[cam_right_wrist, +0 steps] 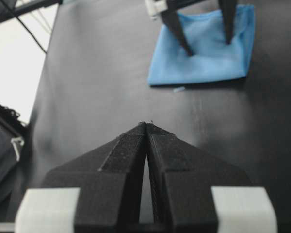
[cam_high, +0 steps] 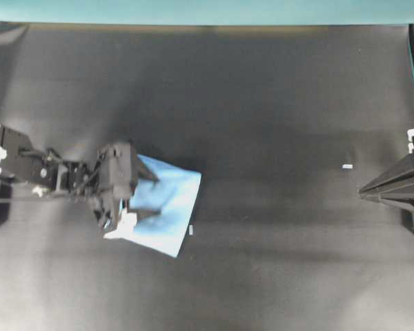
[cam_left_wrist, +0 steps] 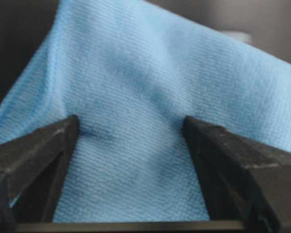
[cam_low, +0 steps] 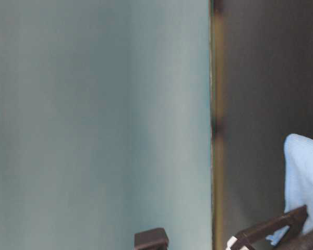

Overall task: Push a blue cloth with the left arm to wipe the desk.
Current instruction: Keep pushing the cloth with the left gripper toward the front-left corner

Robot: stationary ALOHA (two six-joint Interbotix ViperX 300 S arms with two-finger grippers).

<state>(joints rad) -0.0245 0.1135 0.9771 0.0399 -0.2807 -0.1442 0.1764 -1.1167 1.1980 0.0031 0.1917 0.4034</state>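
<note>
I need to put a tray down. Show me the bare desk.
Bare desk runs between the blue cloth and the shut right gripper, and along the teal edge strip. Crowded only at left, where the open left gripper presses the cloth.

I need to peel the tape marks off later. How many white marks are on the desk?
2. One mark lies just off the cloth's right edge; the other sits near the right gripper. More may hide under the cloth or left arm.

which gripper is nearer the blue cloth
Left. The left gripper stands on the blue cloth, fingers spread open; the right gripper sits shut, far across the desk.
</note>
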